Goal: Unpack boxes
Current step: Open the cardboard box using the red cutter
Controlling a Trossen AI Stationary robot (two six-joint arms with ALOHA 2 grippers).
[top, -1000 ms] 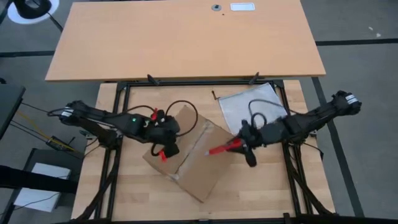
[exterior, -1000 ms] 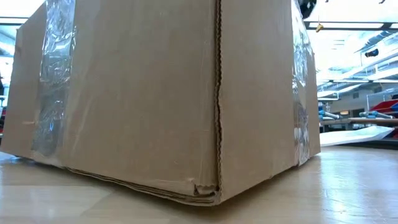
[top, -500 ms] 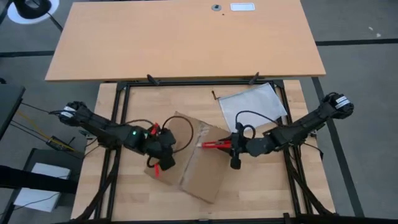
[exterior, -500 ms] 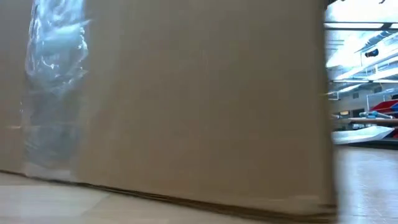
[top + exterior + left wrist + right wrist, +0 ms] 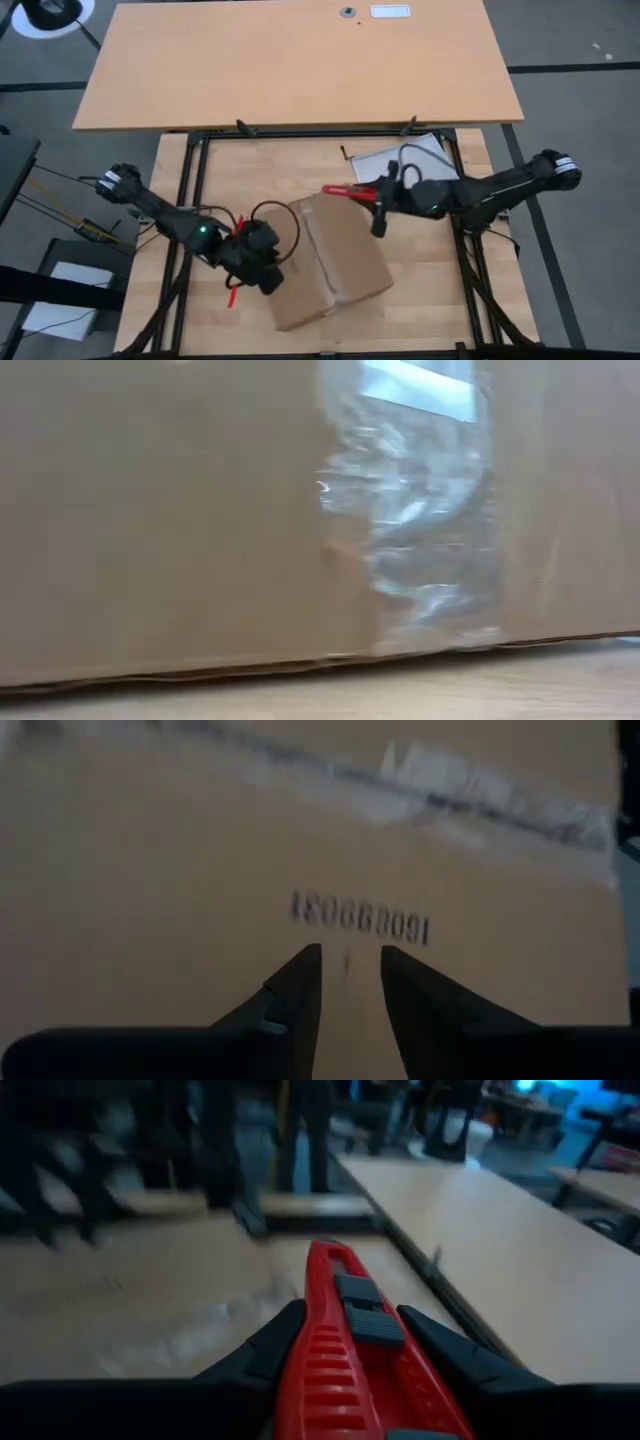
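Carton (image 5: 330, 262): mid-surface, skewed, taped seam (image 5: 480, 795) uncut.
My right gripper (image 5: 350, 1342): fingers clamp red cutter (image 5: 350, 190), off far corner.
My left gripper (image 5: 348, 982): fingers narrow, empty, over carton top.
Risk: carton slides, blade misses seam.

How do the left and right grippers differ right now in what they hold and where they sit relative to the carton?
The right gripper is shut on the red box cutter; the left gripper holds nothing, its fingers slightly apart at the cardboard carton. In the high view the left gripper sits over the left part of the carton's top, while the right gripper sits off its far corner. Both are dark two-finger grippers.
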